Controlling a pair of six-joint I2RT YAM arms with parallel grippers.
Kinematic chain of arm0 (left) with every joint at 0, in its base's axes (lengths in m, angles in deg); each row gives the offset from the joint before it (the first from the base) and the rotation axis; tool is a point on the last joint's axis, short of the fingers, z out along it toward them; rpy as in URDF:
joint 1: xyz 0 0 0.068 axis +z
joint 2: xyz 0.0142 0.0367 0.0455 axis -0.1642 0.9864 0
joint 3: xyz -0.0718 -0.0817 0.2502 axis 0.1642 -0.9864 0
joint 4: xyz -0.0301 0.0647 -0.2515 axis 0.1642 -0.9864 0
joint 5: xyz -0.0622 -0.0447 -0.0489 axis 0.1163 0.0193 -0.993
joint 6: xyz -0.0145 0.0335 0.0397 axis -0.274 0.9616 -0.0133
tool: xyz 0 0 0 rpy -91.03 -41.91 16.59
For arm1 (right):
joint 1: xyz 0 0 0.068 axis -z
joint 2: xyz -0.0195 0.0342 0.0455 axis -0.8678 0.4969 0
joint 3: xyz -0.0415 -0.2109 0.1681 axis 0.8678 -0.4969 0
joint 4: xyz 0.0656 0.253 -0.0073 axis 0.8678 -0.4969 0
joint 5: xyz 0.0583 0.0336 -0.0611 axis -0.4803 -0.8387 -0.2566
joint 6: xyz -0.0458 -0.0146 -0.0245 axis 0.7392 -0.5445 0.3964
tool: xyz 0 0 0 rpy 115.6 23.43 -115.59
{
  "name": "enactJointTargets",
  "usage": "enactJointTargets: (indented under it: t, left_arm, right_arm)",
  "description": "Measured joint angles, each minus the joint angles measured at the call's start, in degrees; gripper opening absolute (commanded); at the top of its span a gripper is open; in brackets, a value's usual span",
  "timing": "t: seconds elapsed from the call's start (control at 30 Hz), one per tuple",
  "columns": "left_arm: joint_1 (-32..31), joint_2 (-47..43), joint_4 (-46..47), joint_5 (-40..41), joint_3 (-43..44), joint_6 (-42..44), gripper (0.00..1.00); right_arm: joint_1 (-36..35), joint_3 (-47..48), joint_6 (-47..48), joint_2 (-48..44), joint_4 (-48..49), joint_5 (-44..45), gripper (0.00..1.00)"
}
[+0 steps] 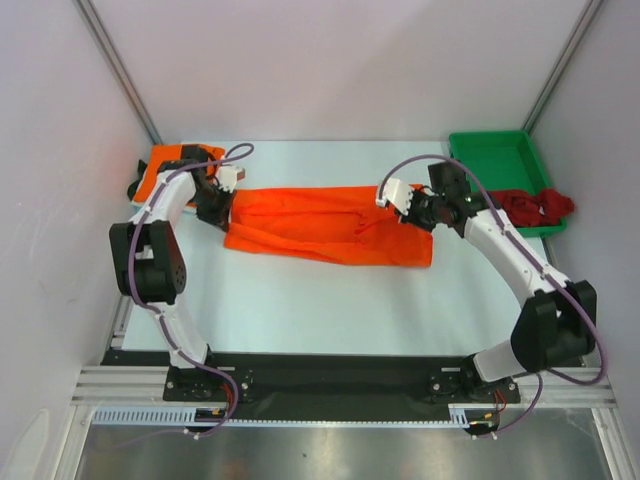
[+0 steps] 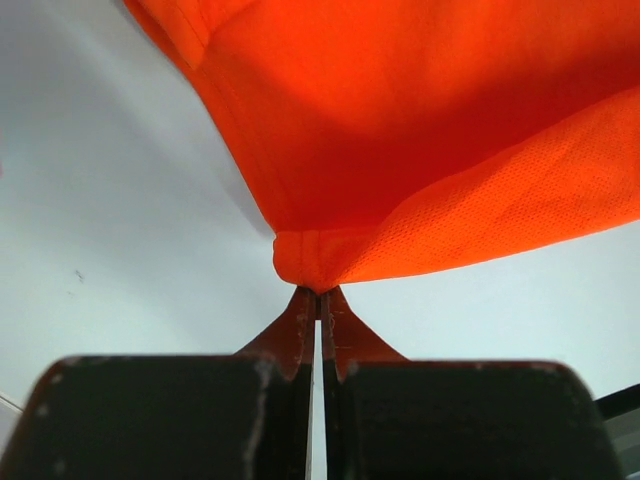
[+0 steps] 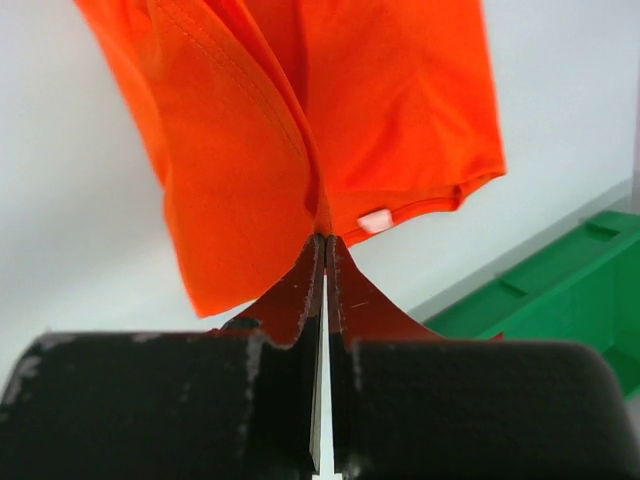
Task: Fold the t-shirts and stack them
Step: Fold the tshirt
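A long shirt [image 1: 330, 225] lies across the middle of the tabletop [image 1: 320, 300], running left to right. The left fingers [image 2: 298, 328] pinch its left end. The right fingers [image 3: 298, 292] pinch its right end. A folded shirt [image 1: 168, 162] sits in the upper left. A tray [image 1: 495, 160] sits in the upper right, with a crumpled shirt [image 1: 535, 208] at its lower right corner.

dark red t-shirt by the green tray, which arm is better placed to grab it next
Right, likely: the dark red t-shirt lies near the right gripper, far from the left gripper; both are shut on the orange t-shirt.
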Motion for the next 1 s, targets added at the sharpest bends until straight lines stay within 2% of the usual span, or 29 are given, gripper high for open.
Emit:
enactJointTargets:
  t: [0.43,0.47,0.5,0.53,0.63,0.67,0.7,0.9,1.0]
  left_arm:
    - [-0.5,14.6,-3.6,1.1,17.8,-1.6,0.00]
    - [-0.5,16.0,-3.9,1.5,19.6,-1.7,0.06]
    - [-0.6,17.2,-3.8,1.8,21.1,-1.7,0.18]
    - [-0.7,18.2,-3.7,2.3,22.0,-1.8,0.23]
    - [-0.7,18.9,-4.0,3.6,22.4,-2.1,0.29]
    - [-0.7,18.7,-4.0,4.0,22.4,-2.1,0.43]
    - [-0.7,18.4,-3.8,4.3,22.2,-1.8,0.48]
    - [-1.2,11.8,-3.2,3.2,18.4,-1.0,0.52]
    - [-2.7,8.1,-1.9,2.7,14.0,2.4,0.49]
  right_arm:
    - [5.4,18.2,2.5,21.8,2.7,-0.2,0.00]
    - [5.5,20.2,2.6,24.0,2.7,-0.1,0.02]
    - [5.5,21.6,2.5,25.8,3.0,0.0,0.21]
    - [5.4,23.8,1.9,28.2,3.2,0.3,0.24]
    - [5.0,30.7,0.0,34.5,4.0,2.8,0.29]
    - [5.0,31.9,-1.5,35.3,4.5,3.1,0.32]
    - [5.0,32.4,-3.2,35.5,4.8,3.4,0.37]
    - [4.4,31.3,-10.1,31.8,6.6,3.2,0.39]
    - [3.8,29.3,-12.5,29.5,5.2,2.3,0.39]
